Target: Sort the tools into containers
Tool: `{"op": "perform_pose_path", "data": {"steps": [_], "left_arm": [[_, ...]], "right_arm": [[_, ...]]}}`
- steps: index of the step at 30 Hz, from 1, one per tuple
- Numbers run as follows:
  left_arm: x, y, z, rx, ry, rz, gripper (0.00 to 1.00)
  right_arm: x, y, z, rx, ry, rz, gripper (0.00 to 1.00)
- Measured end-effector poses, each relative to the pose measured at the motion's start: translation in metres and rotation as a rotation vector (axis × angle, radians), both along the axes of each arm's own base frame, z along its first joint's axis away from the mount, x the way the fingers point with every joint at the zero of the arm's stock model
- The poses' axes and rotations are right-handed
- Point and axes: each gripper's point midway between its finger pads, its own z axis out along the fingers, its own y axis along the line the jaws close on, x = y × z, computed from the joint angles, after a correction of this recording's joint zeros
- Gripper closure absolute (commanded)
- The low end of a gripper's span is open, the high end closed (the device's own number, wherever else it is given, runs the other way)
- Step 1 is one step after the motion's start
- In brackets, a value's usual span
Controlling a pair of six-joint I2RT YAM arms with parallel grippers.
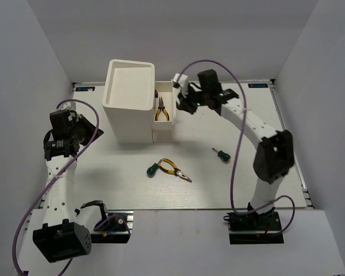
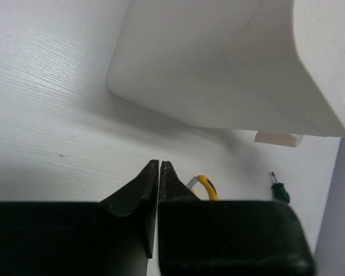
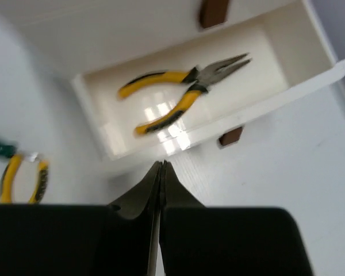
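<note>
The tall white box unit (image 1: 129,100) stands at the back left. Its lower drawer (image 1: 164,122) is pulled out to the right and holds one yellow-and-black pliers (image 1: 161,109), which also show in the right wrist view (image 3: 184,95). My right gripper (image 1: 184,106) is shut and empty, just outside the drawer's front wall (image 3: 247,112) near its brown knob (image 3: 230,137). A second pliers (image 1: 175,168) and a green-handled screwdriver (image 1: 153,169) lie mid-table. Another green screwdriver (image 1: 221,154) lies to their right. My left gripper (image 1: 99,133) is shut and empty, left of the box (image 2: 230,63). No thin screwdrivers are in view.
A second brown knob (image 3: 214,11) sits on the closed drawer above the open one. White walls enclose the table on the left, back and right. The left wrist view shows the table pliers' yellow handle (image 2: 206,187) and a green screwdriver (image 2: 279,191) beyond my fingers.
</note>
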Motion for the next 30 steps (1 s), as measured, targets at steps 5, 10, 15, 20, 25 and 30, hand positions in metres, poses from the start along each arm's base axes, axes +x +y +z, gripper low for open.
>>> {"op": "perform_pose_path", "data": {"steps": [5, 10, 15, 20, 25, 30], "left_arm": [[-0.004, -0.004, -0.001, -0.002, -0.007, -0.027, 0.89], [-0.006, -0.017, -0.011, -0.04, -0.013, -0.096, 0.36], [-0.007, -0.039, -0.021, -0.092, 0.001, -0.217, 0.25], [-0.014, -0.056, -0.024, -0.089, -0.001, -0.311, 0.28], [-0.035, -0.062, -0.041, -0.082, 0.045, -0.342, 0.31], [-0.048, -0.065, -0.046, -0.078, 0.067, -0.354, 0.31]], "right_arm": [[-0.086, -0.051, 0.004, 0.126, 0.093, 0.251, 0.64], [-0.169, -0.047, -0.045, 0.107, 0.201, 0.485, 0.41], [-0.244, -0.055, -0.137, -0.034, 0.368, 0.534, 0.47], [-0.244, -0.035, -0.163, -0.114, 0.362, 0.446, 0.5], [-0.222, -0.007, -0.17, -0.129, 0.345, 0.333, 0.51], [-0.196, 0.012, -0.159, -0.104, 0.339, 0.218, 0.57]]}}
